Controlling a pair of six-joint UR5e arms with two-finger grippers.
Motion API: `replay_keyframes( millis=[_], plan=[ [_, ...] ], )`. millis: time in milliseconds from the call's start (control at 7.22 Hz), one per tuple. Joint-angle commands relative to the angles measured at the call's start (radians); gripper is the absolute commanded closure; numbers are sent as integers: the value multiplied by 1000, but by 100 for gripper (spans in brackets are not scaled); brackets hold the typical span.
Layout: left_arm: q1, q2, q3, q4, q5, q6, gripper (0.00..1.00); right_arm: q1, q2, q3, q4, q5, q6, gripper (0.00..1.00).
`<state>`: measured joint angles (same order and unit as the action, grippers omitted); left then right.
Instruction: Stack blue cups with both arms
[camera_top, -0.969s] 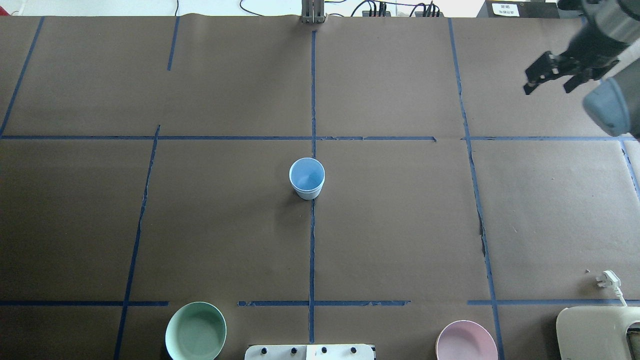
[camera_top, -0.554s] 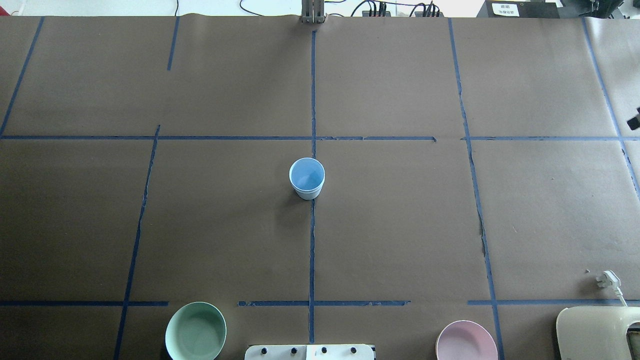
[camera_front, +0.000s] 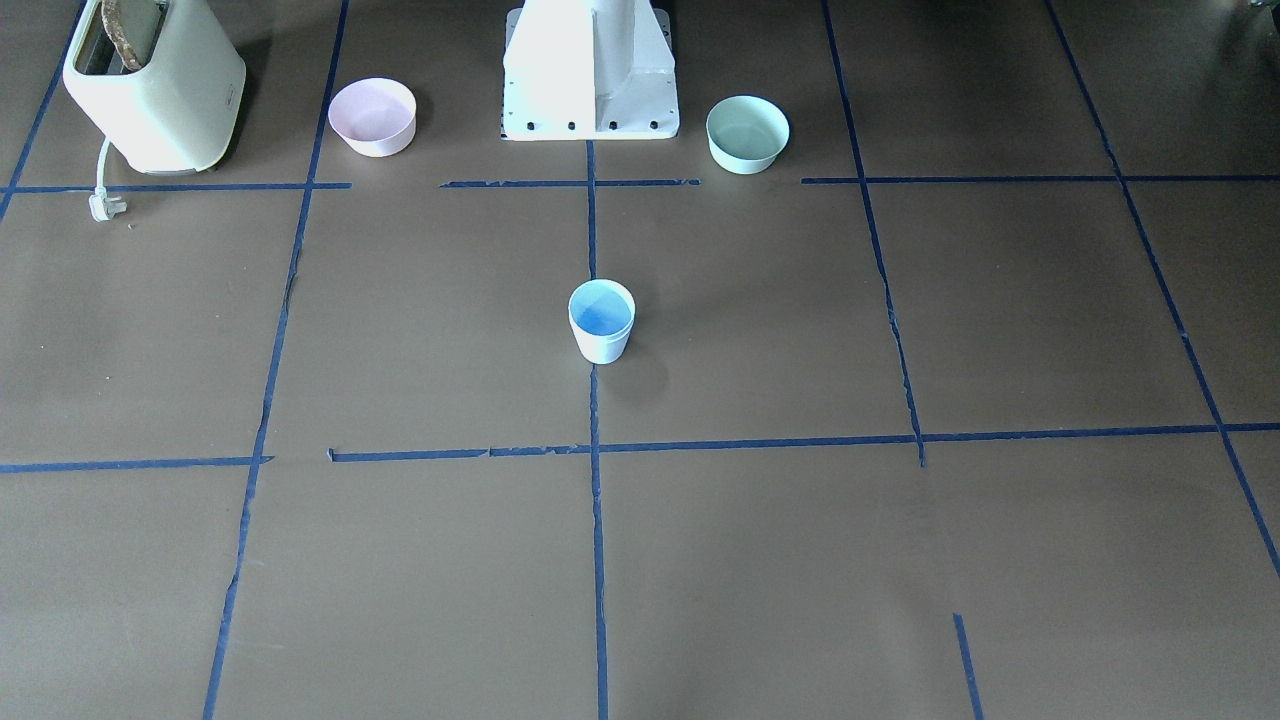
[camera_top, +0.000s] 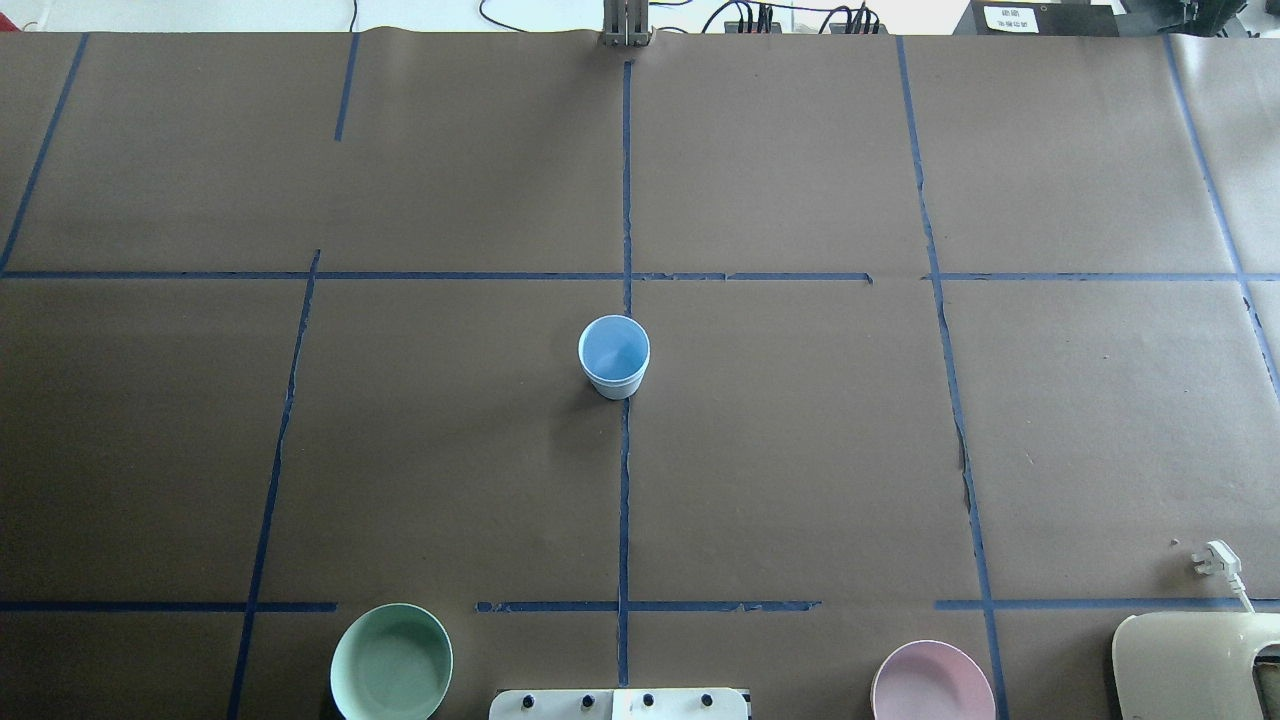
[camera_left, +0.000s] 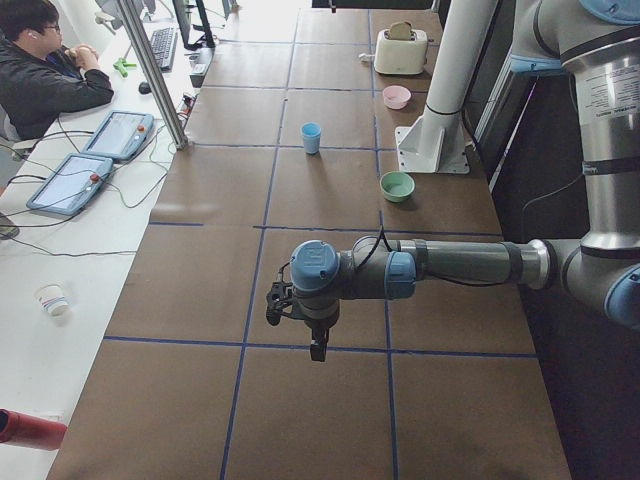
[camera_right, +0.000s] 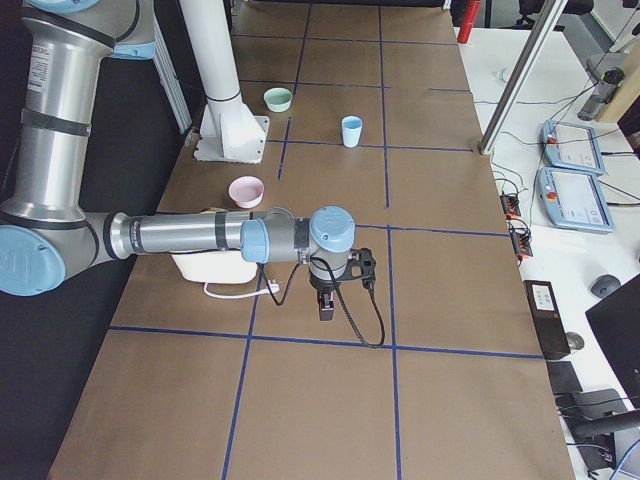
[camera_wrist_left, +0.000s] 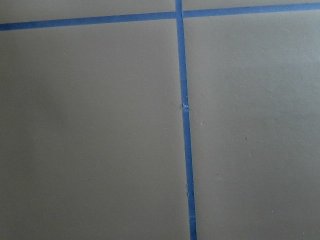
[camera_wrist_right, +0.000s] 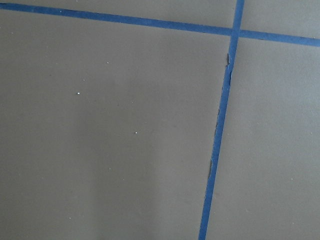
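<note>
A pale-blue cup (camera_top: 613, 357) stands upright on the centre tape line of the table; it also shows in the front-facing view (camera_front: 601, 322) and both side views (camera_left: 311, 137) (camera_right: 351, 131). I cannot tell whether a second cup is nested in it; no other blue cup shows. My left gripper (camera_left: 316, 348) hangs over the table's left end, far from the cup. My right gripper (camera_right: 325, 308) hangs over the right end, also far from it. Both show only in the side views, so I cannot tell whether they are open or shut. Both wrist views show only brown paper and blue tape.
A mint-green bowl (camera_top: 391, 663) and a pink bowl (camera_top: 932, 682) sit either side of the white pedestal (camera_front: 590, 70). A cream toaster (camera_top: 1195, 665) with a loose plug (camera_top: 1215, 557) stands at the near right. An operator sits beyond the table's far edge (camera_left: 45, 70).
My right arm and gripper have moved out of the overhead view past its right edge. The cup and bowls have not moved.
</note>
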<state>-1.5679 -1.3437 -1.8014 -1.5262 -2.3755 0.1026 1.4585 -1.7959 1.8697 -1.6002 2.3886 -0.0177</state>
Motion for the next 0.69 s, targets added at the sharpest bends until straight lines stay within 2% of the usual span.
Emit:
replay_keyframes(
  millis=[0, 554],
  plan=[
    [0, 0, -1, 1, 1, 0, 0, 5, 0, -21, 9, -2, -11, 0],
    [0, 3, 0, 0, 2, 0, 0, 6, 4, -29, 37, -2, -1, 0]
  ],
)
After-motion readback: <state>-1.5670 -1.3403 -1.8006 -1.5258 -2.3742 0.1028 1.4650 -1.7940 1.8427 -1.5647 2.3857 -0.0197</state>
